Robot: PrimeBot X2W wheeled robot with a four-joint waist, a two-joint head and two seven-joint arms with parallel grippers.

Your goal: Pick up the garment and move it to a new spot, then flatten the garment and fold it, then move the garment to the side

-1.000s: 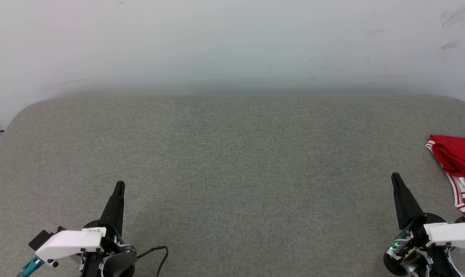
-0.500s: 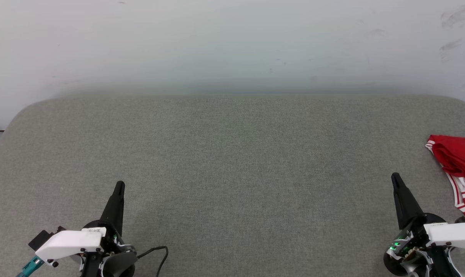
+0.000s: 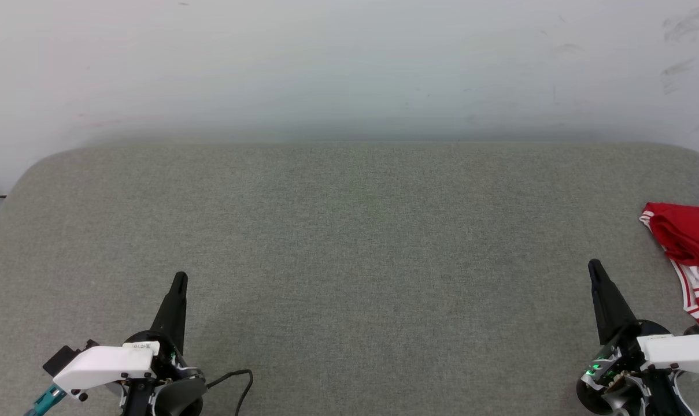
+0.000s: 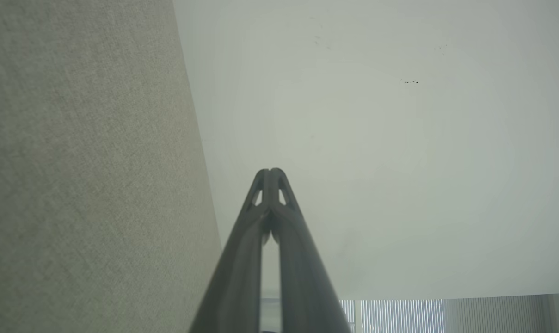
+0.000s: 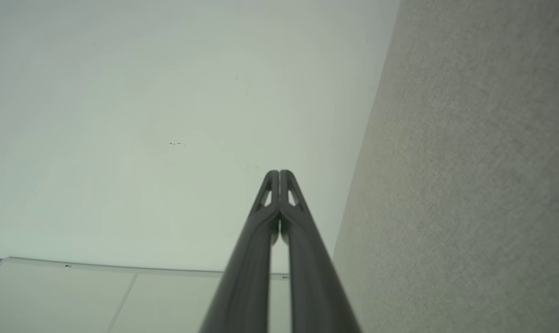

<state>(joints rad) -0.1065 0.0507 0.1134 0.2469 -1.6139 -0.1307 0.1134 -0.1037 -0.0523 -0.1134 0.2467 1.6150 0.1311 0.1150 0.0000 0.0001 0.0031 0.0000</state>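
The red garment (image 3: 691, 254) lies crumpled at the right edge of the grey table (image 3: 349, 248) in the head view, with white-and-red striped trim showing and part of it cut off by the frame. My right gripper (image 3: 594, 266) rests at the lower right, just left of the garment and apart from it, fingers together and empty. At the lower left my left gripper (image 3: 179, 279) is also shut with nothing in it. In the wrist views the left gripper (image 4: 270, 172) and right gripper (image 5: 279, 173) each show tips pressed together against the pale wall.
A pale wall (image 3: 349, 69) rises right behind the table's far edge. A black cable (image 3: 233, 378) loops near the left wrist. The table has rounded far corners.
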